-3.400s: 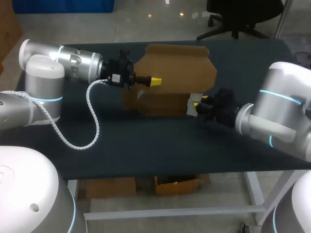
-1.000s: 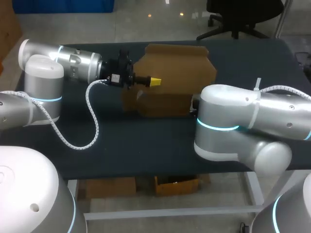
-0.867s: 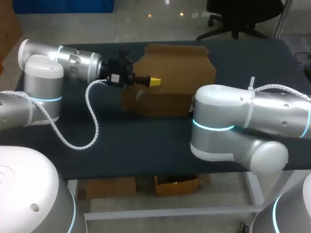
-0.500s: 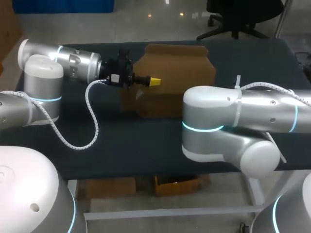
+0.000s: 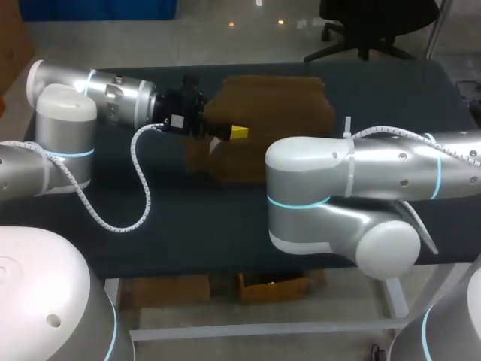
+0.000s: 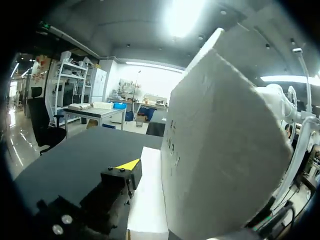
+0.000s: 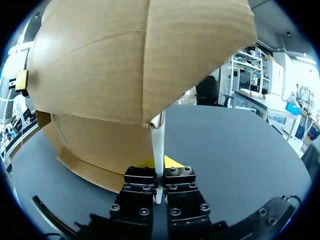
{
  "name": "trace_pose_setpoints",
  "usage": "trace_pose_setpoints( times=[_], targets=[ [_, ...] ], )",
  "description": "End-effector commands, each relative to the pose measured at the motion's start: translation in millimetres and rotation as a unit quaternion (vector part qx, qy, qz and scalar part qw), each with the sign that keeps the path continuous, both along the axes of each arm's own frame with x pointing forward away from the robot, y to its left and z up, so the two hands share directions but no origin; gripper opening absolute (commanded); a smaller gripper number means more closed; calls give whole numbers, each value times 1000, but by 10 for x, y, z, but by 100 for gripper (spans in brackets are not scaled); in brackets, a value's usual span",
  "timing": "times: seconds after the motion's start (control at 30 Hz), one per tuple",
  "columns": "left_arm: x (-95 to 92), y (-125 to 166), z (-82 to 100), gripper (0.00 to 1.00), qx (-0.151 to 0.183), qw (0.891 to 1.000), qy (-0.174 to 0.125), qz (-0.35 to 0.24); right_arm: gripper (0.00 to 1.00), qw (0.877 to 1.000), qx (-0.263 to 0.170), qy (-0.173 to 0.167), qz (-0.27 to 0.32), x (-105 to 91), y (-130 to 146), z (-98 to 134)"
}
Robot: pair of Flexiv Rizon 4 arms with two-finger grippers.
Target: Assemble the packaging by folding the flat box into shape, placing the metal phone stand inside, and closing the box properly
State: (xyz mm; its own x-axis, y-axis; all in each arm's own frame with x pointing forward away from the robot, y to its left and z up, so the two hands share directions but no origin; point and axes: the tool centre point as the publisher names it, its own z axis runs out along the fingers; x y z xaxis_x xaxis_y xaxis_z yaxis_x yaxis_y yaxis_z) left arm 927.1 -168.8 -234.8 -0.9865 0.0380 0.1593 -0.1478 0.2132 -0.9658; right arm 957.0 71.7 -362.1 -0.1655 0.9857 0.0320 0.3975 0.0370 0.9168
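L arm point(image 5: 98, 94) comes in from the side & lies low over the table point(image 5: 188, 233), w/ a white curly cable point(image 5: 143, 184) hanging off it down to the table top. L gripper point(image 5: 234, 132) is at its end, right up against the side of the box point(image 5: 270, 101). In the L wrist view the L gripper point(image 6: 125, 172) sits pressed close beside a thin white wall of the box point(image 6: 147, 200). The far side of that wall is hidden, so can't tell if it's clamped on or just open next to it. A big flap of the box leans up ahead of the L gripper & looks pale from in there. The box is brown cardboard & stands on the table btw the 2 grippers, w/ its big top flap up over the low part. R arm point(image 5: 391, 165) comes in from the other side. Its fat elbow covers the front of the box in the head view, so R gripper can't be seen from up there. In the R wrist view, R gripper point(image 7: 158, 164) is squeezed together on a thin flap edge of the box: the edge goes straight up btw the 2 fingers point(image 7: 174, 161) & both touch it. Just ahead of & above the R gripper the brown flaps spread out like a roof. The box's low wall curves away beside it on the table.
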Motion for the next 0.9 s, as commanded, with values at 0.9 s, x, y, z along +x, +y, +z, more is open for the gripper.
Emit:
trace_pose_setpoints(
  times=[0.9],
  targets=[
    [-104,253,165,100,48,992,-117,24,0,993,30,46,105,-45,-307,158]
  ],
)
